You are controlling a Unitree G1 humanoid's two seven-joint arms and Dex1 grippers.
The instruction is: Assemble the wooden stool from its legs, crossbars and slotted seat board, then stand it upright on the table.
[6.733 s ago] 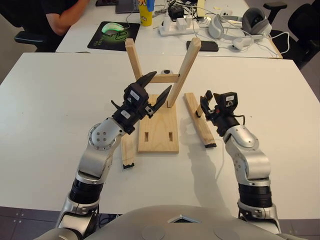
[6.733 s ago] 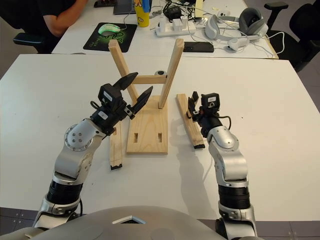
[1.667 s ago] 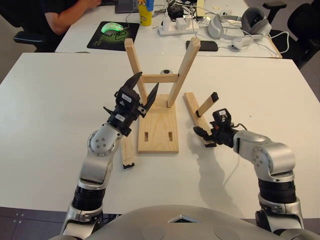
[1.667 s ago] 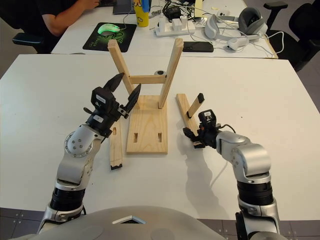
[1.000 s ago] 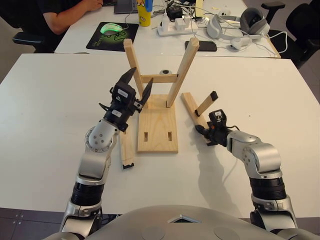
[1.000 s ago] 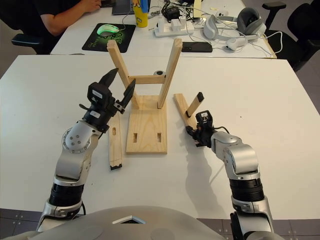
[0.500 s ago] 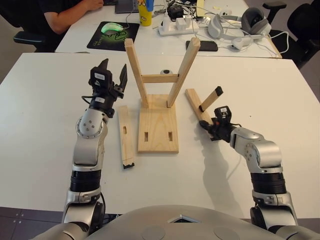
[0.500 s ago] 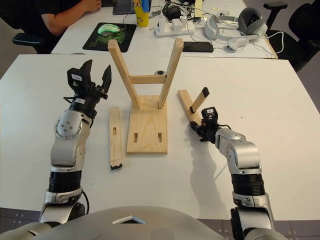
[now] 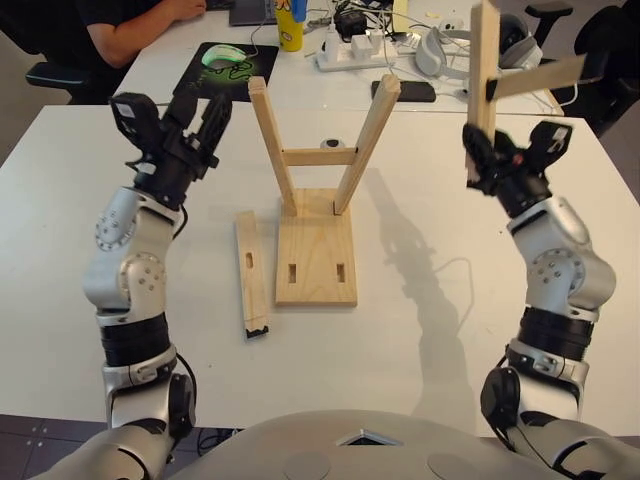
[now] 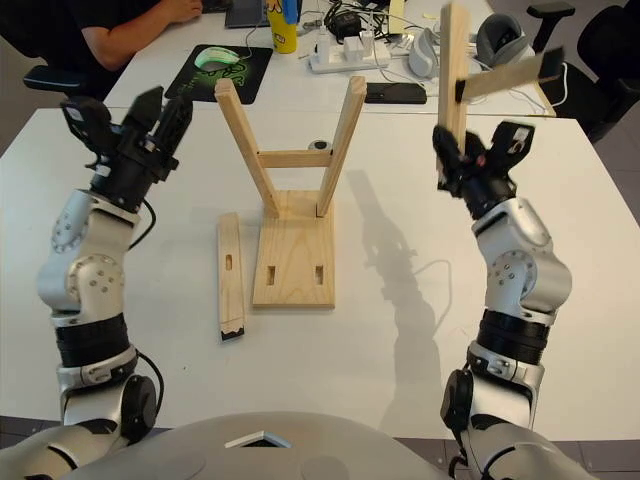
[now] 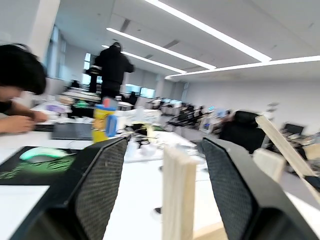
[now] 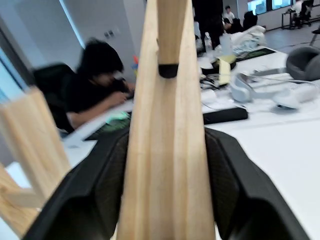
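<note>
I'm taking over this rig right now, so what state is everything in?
Left pincer: open, empty, raised on the left.
Right pincer: shut on a leg with crossbar, held up in the air.
Seat board lies flat; a two-leg frame stands in its far end. Loose leg lies beside its left edge.
Left to do: fit the held piece and loose leg into the near slots, then turn the stool upright.

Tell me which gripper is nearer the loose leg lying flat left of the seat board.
Left. The left gripper hangs open above the table beyond the loose leg; the right gripper is far across the seat board, raised, clamping a second leg.
</note>
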